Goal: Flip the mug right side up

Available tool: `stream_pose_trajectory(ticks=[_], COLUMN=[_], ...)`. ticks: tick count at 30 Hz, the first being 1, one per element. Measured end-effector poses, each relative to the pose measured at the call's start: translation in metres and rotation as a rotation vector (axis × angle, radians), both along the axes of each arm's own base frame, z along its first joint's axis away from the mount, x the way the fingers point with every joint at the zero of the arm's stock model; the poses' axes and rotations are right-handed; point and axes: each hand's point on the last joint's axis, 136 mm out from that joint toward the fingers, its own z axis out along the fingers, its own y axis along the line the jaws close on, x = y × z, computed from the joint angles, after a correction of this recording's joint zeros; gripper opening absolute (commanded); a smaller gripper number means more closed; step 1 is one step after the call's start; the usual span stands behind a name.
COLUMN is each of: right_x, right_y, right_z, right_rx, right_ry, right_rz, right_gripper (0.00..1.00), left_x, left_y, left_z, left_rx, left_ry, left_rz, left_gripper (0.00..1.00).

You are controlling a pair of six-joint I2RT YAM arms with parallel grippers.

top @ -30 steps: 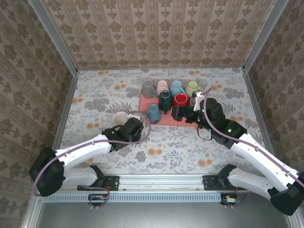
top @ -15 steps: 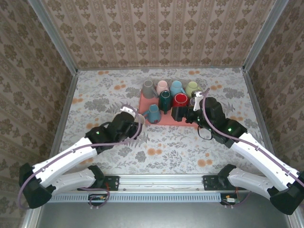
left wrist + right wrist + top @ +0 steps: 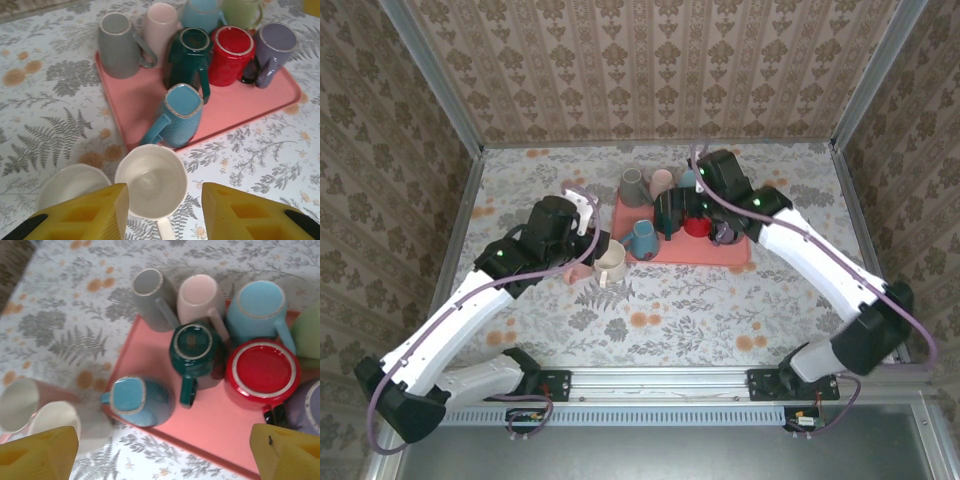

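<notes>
My right fingers point(image 3: 40, 452) were open over the tray point(image 3: 210, 435), upside-down green mug point(image 3: 192, 347) centred ahead; left fingers point(image 3: 85, 212) open, farther off.

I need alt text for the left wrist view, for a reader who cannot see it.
A cream mug stands upright on the flowered table, ahead of the spread yellow fingers of the left pincer, with a second cream mug at its left. Behind them, a pink tray holds coloured mugs turned bottom up.

tray point(image 3: 131, 100): 1 | coloured mugs point(image 3: 181, 115): 8 | cream mugs point(image 3: 151, 180): 2 | in all: 10 mugs
</notes>
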Motion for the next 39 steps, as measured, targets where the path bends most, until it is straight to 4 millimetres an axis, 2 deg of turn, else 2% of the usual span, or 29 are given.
stream_pose_trajectory(ticks=[5,7,9,11,14,20,25,34,39], right_x=[0.056,0.073,0.081,0.083,0.077,0.083,0.098,0.102,0.104], right_y=[-0.016,-0.020,-0.023,-0.022,-0.017,0.003,0.017,0.019,0.023], right_z=[-0.032,-0.048,-0.064,-0.078,-0.090,-0.086,-0.093,-0.136,-0.142], right_rx=[-0.104,-0.137,-0.167,-0.187,-0.204,-0.178,-0.179,-0.249,-0.249], right_ry=[0.114,0.157,0.201,0.241,0.278,0.284,0.289,0.363,0.370], right_rz=[-0.047,-0.055,-0.055,-0.050,-0.039,-0.049,-0.079,-0.124,-0.127], right_gripper=[0.89,0.89,0.89,0.89,0.90,0.90,0.90,0.89,0.85], left_x=[-0.003,-0.005,-0.007,-0.009,-0.011,-0.010,-0.009,-0.009,-0.009], left_y=[-0.003,-0.002,-0.002,0.000,0.002,0.007,0.009,0.013,0.012], left_z=[-0.011,-0.011,-0.006,0.000,0.006,-0.004,-0.001,0.006,0.007], left_rx=[-0.019,-0.028,-0.044,-0.062,-0.088,-0.083,-0.099,-0.122,-0.126], left_ry=[0.000,0.002,-0.006,-0.017,-0.044,-0.038,-0.059,-0.089,-0.093], left_rz=[-0.033,-0.035,-0.037,-0.035,-0.030,-0.016,-0.010,0.000,0.000], left_gripper=[0.44,0.45,0.45,0.46,0.46,0.46,0.47,0.47,0.47])
